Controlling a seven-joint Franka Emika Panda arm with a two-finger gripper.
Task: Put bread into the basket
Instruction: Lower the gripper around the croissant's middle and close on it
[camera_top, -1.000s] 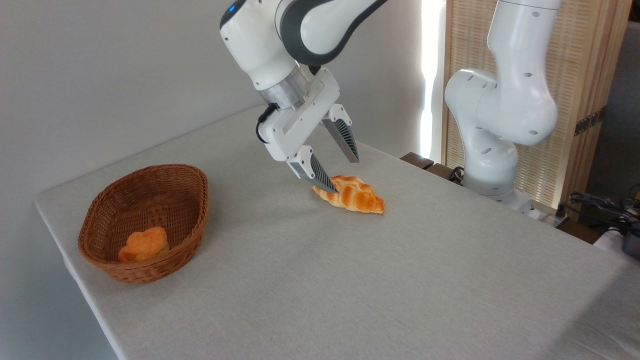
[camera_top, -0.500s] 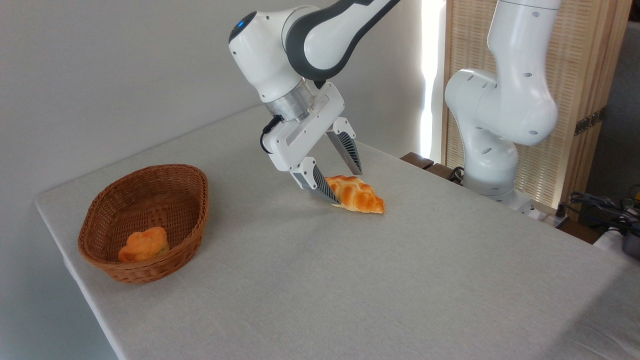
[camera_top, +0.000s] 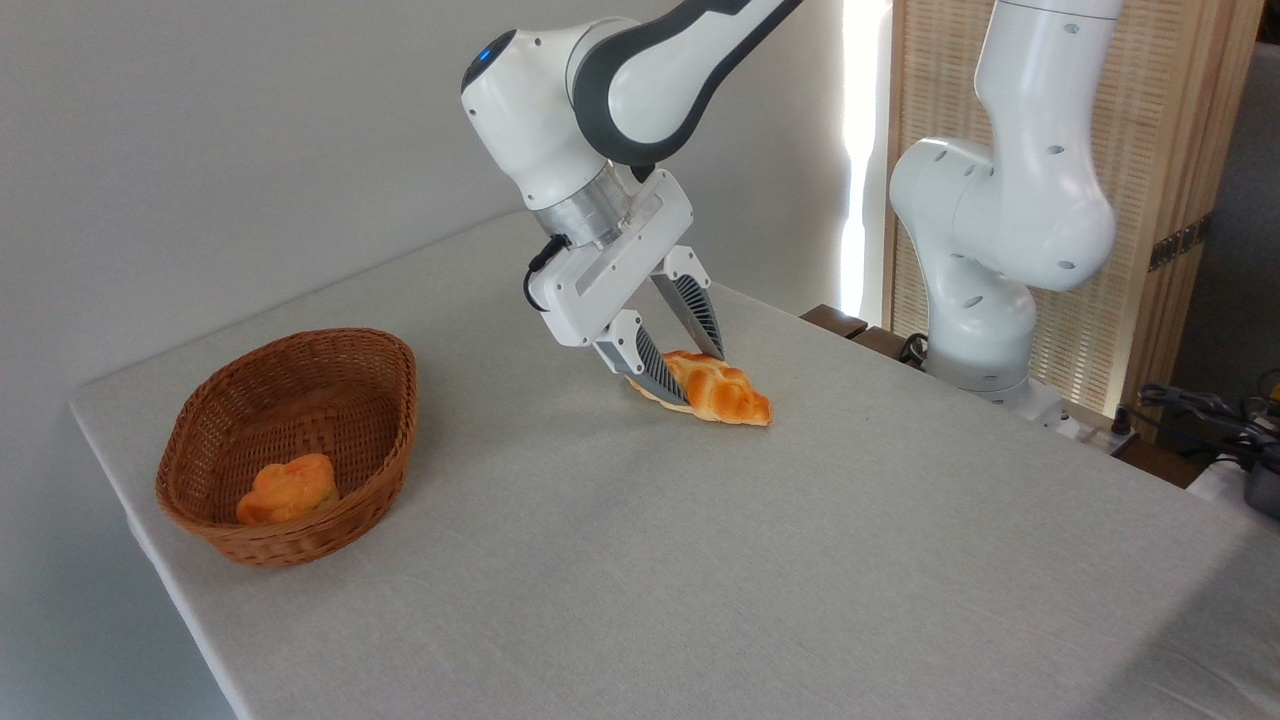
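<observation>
The pale grey cloth-covered table (camera_top: 700, 560) carries only a few things: an oval brown woven wicker basket (camera_top: 290, 445) is set near the left edge, and a small, lumpy orange bun (camera_top: 288, 489) is seen lying inside it against the near wall. Well apart from the basket, toward the middle of the far side, the elongated braided golden-orange bread (camera_top: 725, 392) rests on the cloth, outside the basket. The stretch of cloth between loaf and basket is bare. Behind the table a white robot base column (camera_top: 1000, 230) is mounted at the right, in front of a slatted wooden screen (camera_top: 1180, 150), and dark cables and gear (camera_top: 1215, 415) are visible at the far right edge. No readable writing, brand or label can be made out; only a small blue light (camera_top: 491, 47) is seen on the arm's wrist. The white two-finger gripper (camera_top: 690, 378) with dark ribbed fingers (camera_top: 655, 367) is lowered over the left end of the loaf, one finger at the near side and one at the far side, narrowed around it and apparently touching it. Compared with half a second ago, the fingers have been drawn closer together, and the loaf's left end has been nudged slightly, a pale underside now showing beneath the near finger.
</observation>
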